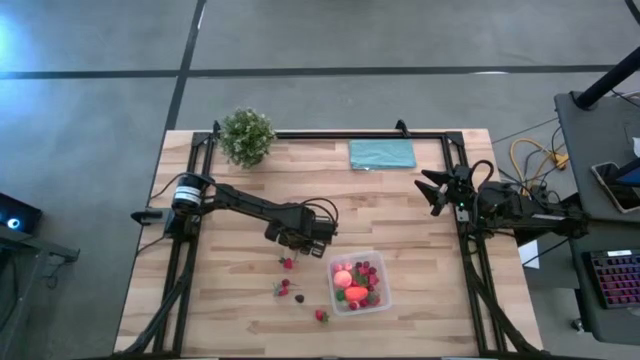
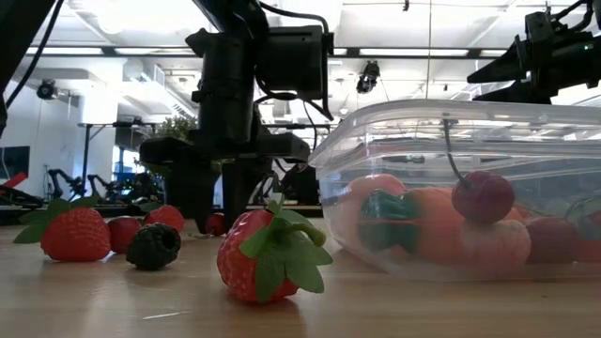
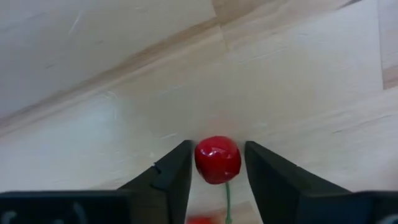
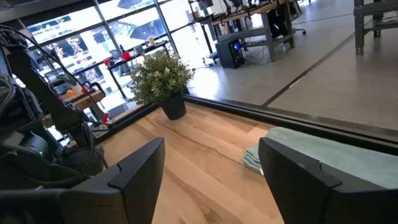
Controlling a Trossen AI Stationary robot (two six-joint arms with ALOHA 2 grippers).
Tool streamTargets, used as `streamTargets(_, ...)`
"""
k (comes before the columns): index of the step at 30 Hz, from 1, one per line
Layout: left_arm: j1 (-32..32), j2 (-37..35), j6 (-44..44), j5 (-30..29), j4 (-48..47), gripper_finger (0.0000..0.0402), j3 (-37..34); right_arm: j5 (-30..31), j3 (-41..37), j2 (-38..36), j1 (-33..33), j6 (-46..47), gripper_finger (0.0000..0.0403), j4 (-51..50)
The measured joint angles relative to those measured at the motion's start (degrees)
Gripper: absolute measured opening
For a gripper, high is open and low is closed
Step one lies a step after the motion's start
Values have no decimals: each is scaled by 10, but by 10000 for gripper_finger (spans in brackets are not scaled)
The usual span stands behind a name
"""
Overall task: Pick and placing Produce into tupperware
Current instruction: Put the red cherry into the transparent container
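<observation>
The clear tupperware (image 1: pixel 357 283) (image 2: pixel 451 131) stands on the table's near right part and holds a pink-orange ball, an orange piece and red pieces. Loose strawberries (image 1: pixel 288 263) (image 2: pixel 268 255) and dark bits (image 1: pixel 298 298) (image 2: pixel 153 246) lie on the wood to its left. My left gripper (image 1: pixel 293 240) (image 3: pixel 217 163) points down, just to the far side of those pieces. It is open, with a small red cherry (image 3: pixel 217 159) between its fingertips and a thin gap on each side. My right gripper (image 1: pixel 435 190) (image 4: pixel 211 168) hangs open over the table's right edge.
A green potted plant (image 1: pixel 247 135) (image 4: pixel 160 78) stands at the far left corner. A teal cloth (image 1: pixel 381 153) (image 4: pixel 311 149) lies flat at the far edge. Black frame rails (image 1: pixel 185 200) run along the table's left, right and far sides.
</observation>
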Motion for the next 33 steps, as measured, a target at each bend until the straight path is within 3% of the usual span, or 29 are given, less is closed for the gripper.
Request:
streamTargets(13,-1,-25,92,-13,11,71,27,0,0,0,0,0,250,0)
streamTargets(18,-26,-74,282,-35,161,68,49,0,0,0,0,0,251,0)
streamTargets(22,-50,-90,417,11,307,68,60,0,0,0,0,0,255,0)
streamTargets(27,-55,-84,377,63,399,76,64,0,0,0,0,0,253,0)
streamTargets(33,-60,-84,334,11,393,108,65,0,0,0,0,0,250,0)
